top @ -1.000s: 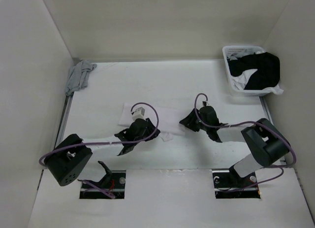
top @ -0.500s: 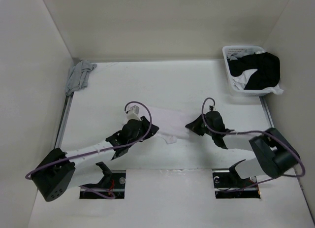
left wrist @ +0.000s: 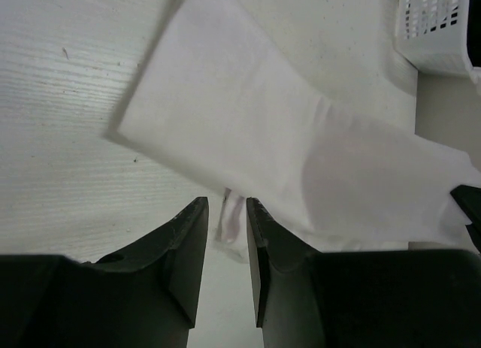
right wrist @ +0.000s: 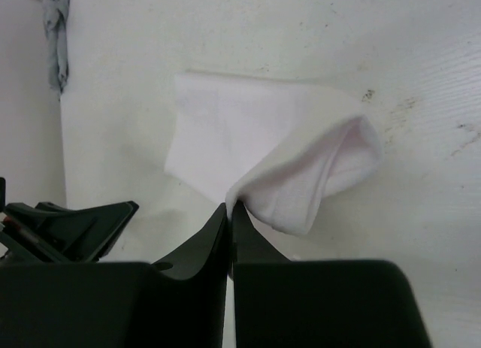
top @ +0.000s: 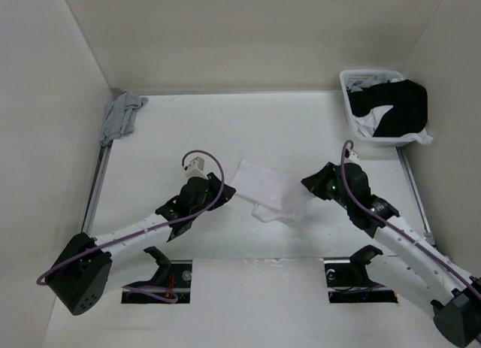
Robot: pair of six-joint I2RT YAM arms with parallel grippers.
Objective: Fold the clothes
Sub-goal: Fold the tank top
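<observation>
Nearest, at the 6 o'clock edge of the worktop (top: 225, 122), the two arms reach inward from their bases toward the middle.

The left claw (top: 223, 189) sits at the 9 o'clock side of the white tank top (top: 267, 189). In its wrist view, this claw's (left wrist: 227, 205) jaws stand narrowly apart with nothing caught in the gap. The tank top (left wrist: 263, 137) spreads away from the fingertips toward 1 o'clock and casts a shadow on the worktop along its 9 o'clock edge, so that part is lifted.

The right claw (top: 308, 186) is at the garment's 3 o'clock side. In its wrist view, this claw's (right wrist: 229, 207) jaws are pressed together on a doubled-over edge of the tank top (right wrist: 255, 137), and the fabric curls into a soft loop toward 2 o'clock.

Between the two claws the tank top is a folded white band just short of the worktop's centre, running from 11 o'clock down to 4 o'clock. A small flap trails at its 6 o'clock edge.

Farther back, a white basket (top: 347, 100) stands in the 1 o'clock corner, holding black garments (top: 394, 107) with some white cloth. A crumpled grey cloth (top: 120, 113) lies in the 11 o'clock corner against the wall.
</observation>
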